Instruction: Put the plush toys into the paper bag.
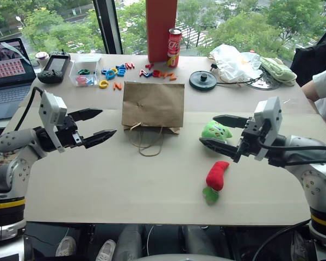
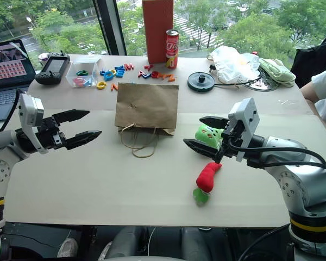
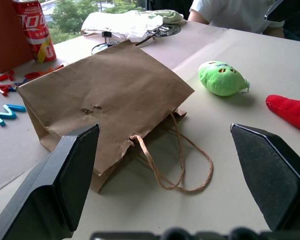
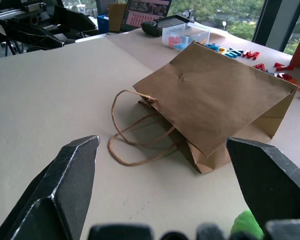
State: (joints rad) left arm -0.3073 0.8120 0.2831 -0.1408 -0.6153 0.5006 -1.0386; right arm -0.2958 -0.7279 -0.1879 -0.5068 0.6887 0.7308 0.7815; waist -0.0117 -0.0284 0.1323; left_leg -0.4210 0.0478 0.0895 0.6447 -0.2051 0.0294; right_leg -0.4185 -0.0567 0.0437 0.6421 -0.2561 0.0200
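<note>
The brown paper bag lies flat in the middle of the table, its string handles toward me. A round green plush toy sits to its right, and a red chili-shaped toy with a green tip lies nearer the front edge. My left gripper hovers open to the left of the bag, pointing toward it. My right gripper hovers open above the table, its fingers either side of the green toy in the head views, holding nothing. In the left wrist view the bag and green toy lie ahead.
At the back stand a red can, an orange box, scattered coloured letters, a clear tub, a black disc, a white plastic bag and a pale green cloth. A laptop is at left. A person's arm rests at right.
</note>
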